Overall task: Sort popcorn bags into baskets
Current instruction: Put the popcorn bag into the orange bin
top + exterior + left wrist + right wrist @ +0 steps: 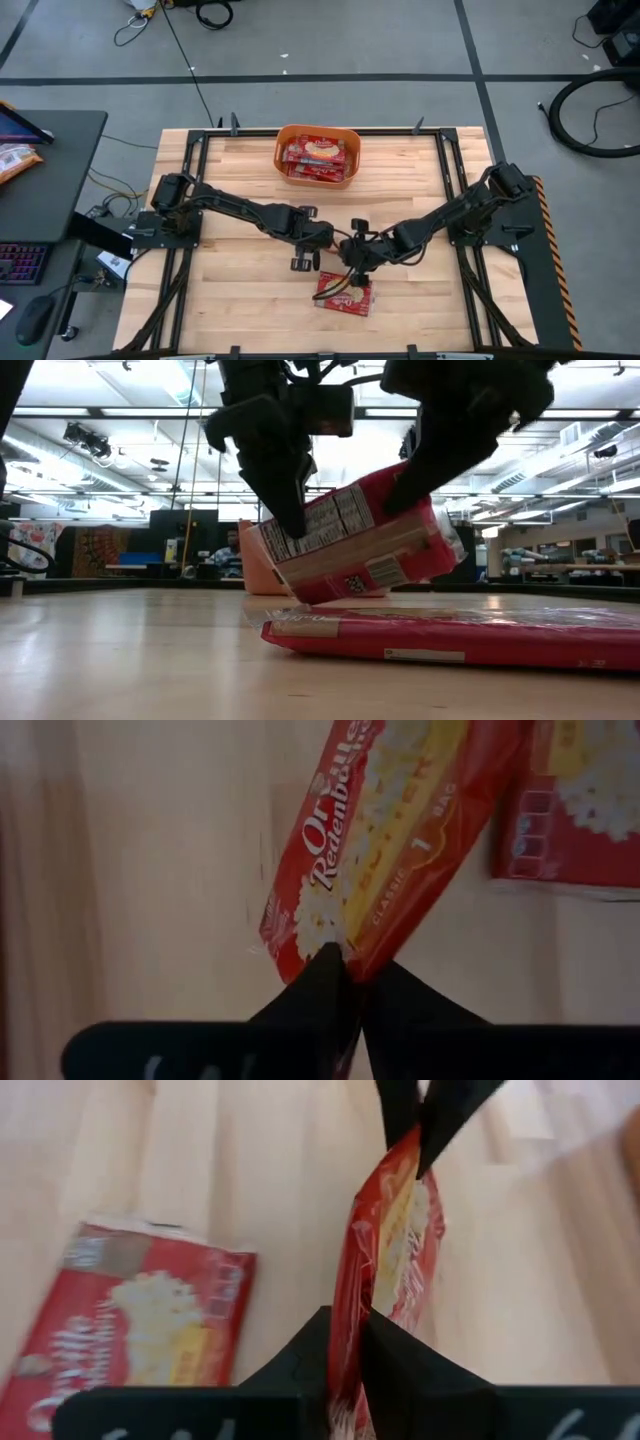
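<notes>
One red popcorn packet (350, 545) hangs tilted between both grippers near the table's middle, its lower corner close to a second packet (345, 293) that lies flat on the wood. My left gripper (352, 965) is shut on one end of the raised packet. My right gripper (350, 1330) is shut on the opposite end. The orange basket (283, 140) stands at the far edge with several red packets (318, 158) lying inside. In the low view the basket (250, 565) shows behind the held packet. My left gripper pinches the raised packet by its end edge (335, 935) between both fingers, coming down from above and from the table's left. That end is the lower one (285, 545). Whether its corner touches the lying packet, I cannot tell. My right gripper pinches the packet's other end (372, 1295) between its two fingers, slanting down from above and from the table's right. This end (425, 510) is the higher one, and the packet bulges between the two holds.
The flat packet (460, 635) lies beside the held one, toward the near edge. Bare wood stretches to the left and right of the arms. Black frame rails (195, 160) border the table. A side desk on the left carries an orange snack bag (15, 160).
</notes>
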Action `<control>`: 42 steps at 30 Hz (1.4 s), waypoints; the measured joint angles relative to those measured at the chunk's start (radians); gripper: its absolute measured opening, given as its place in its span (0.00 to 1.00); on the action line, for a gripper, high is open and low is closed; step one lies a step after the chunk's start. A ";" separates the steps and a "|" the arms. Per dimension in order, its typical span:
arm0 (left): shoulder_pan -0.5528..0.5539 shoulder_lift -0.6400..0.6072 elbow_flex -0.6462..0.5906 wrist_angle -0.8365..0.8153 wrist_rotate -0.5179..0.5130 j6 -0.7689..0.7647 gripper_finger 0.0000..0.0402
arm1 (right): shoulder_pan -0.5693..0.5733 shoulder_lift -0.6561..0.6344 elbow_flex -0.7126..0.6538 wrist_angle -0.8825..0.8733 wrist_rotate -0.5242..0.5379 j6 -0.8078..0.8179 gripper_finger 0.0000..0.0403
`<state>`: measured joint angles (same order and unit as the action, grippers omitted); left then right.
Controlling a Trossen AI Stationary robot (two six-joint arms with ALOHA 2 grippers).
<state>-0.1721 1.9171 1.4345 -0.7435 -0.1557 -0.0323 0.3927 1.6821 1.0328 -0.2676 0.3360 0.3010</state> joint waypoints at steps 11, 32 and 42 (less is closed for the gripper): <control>0.032 -0.036 0.068 -0.167 0.034 0.055 0.06 | -0.011 -0.123 0.158 -0.362 0.016 0.021 0.31; 0.382 -0.098 0.280 -0.192 -0.231 0.228 0.08 | -0.029 -0.484 0.158 -0.724 0.300 0.322 0.51; 0.526 0.046 0.276 -0.084 -0.316 0.503 0.09 | 0.000 -0.478 0.157 -0.730 0.272 0.436 0.51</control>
<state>0.3538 1.9634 1.7107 -0.8272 -0.4713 0.4709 0.3927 1.2039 1.1896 -0.9976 0.6084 0.7371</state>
